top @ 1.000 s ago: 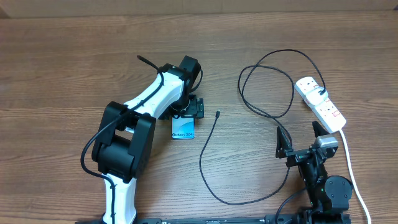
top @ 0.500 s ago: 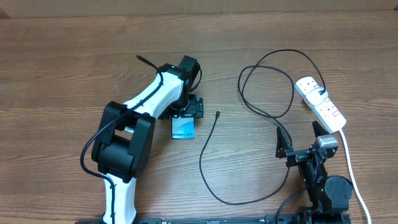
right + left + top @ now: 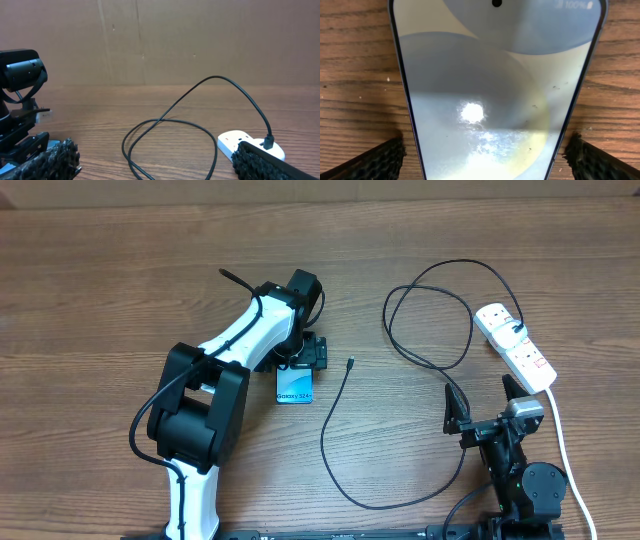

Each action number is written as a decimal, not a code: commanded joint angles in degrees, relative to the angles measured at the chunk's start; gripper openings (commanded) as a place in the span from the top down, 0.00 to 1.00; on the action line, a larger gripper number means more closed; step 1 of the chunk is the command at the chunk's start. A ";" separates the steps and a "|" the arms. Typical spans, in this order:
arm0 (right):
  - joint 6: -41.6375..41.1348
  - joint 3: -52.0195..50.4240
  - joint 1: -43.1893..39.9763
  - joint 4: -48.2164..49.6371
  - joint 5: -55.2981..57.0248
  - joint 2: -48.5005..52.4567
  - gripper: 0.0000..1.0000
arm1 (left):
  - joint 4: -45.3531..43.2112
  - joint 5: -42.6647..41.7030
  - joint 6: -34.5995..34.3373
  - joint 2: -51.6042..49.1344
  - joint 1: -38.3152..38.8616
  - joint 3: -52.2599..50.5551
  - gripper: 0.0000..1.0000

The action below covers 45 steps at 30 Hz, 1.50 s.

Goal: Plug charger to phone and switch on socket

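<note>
The phone [image 3: 295, 388] lies flat on the wooden table with its "Galaxy S24" end toward the front. In the left wrist view its light blue screen [image 3: 485, 75] fills the middle of the frame. My left gripper [image 3: 298, 368] is open and low over the phone, with one finger on each side [image 3: 380, 160] and small gaps to its edges. The charger cable [image 3: 335, 405] loops across the table. Its connector tip [image 3: 350, 363] lies free to the right of the phone, and its plug [image 3: 518, 328] sits in the white socket strip [image 3: 515, 345]. My right gripper [image 3: 482, 408] is open and empty, near the front.
The strip's thick white cord [image 3: 565, 450] runs to the front right edge. In the right wrist view the cable loop [image 3: 170, 135] lies on the table between my fingers, with the strip [image 3: 235, 142] to the right. A brown wall stands behind.
</note>
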State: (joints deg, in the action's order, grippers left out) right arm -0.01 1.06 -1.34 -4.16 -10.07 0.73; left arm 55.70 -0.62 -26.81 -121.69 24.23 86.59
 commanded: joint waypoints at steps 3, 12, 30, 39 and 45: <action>-0.20 -0.59 0.37 0.17 0.35 -0.57 0.00 | -0.31 0.57 -0.17 -0.83 -0.63 -0.31 0.01; -0.20 -0.59 0.37 0.17 0.35 -0.57 0.00 | -0.31 -2.01 -0.17 -0.83 -0.63 -0.31 0.00; -0.20 -0.59 0.37 0.17 0.35 -0.57 0.00 | -0.33 -1.95 -0.20 -0.83 -0.63 -0.31 0.00; -0.20 -0.59 0.37 0.17 0.35 -0.57 0.00 | -0.24 -1.55 -0.48 -0.83 -0.63 -0.31 0.00; -0.20 -0.59 0.37 0.17 0.35 -0.57 0.00 | -0.37 -1.51 -0.44 -0.83 -0.63 -0.31 0.01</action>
State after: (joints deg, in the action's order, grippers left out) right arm -0.03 1.06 -1.34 -4.16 -10.04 0.73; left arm 55.66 -1.32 -26.81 -121.69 24.21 86.59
